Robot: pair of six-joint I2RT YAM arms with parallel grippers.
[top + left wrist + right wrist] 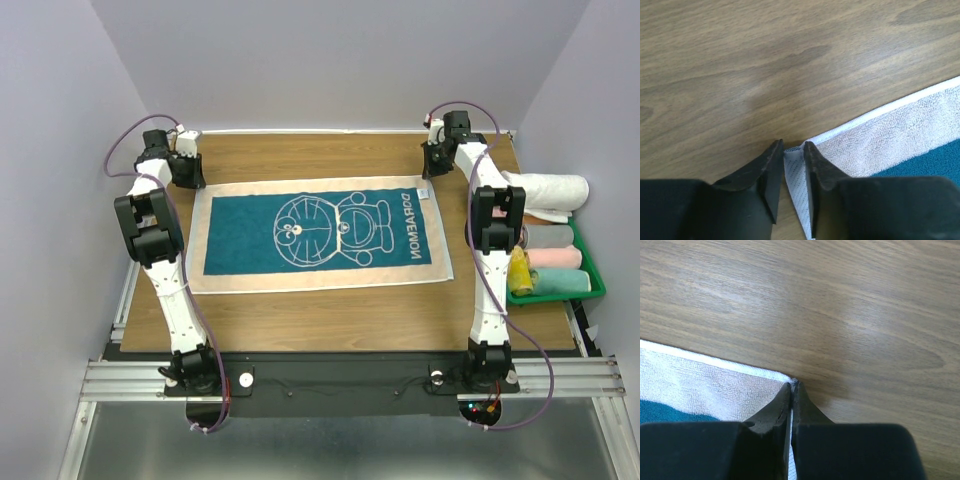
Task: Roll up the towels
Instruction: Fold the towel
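pinching towel [320,236] corners, left gripper [790,155], right gripper [791,386] (flat)

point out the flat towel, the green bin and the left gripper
flat towel [320,238], top view, teal centre on the cat drawing
green bin [595,275], top view, its right wall
left gripper [794,150], left wrist view, between the fingers pinching the towel's corner

Wood-grain table [330,315], aluminium rail frame [330,378] along its near edge. Green bin [592,275] at the right edge holds rolled cloths: grey [548,237], pink [556,257], another pink [560,281], plus a yellow item [520,272]. White roll [548,190] rests at the bin's far end. Lavender walls [60,130] all round.
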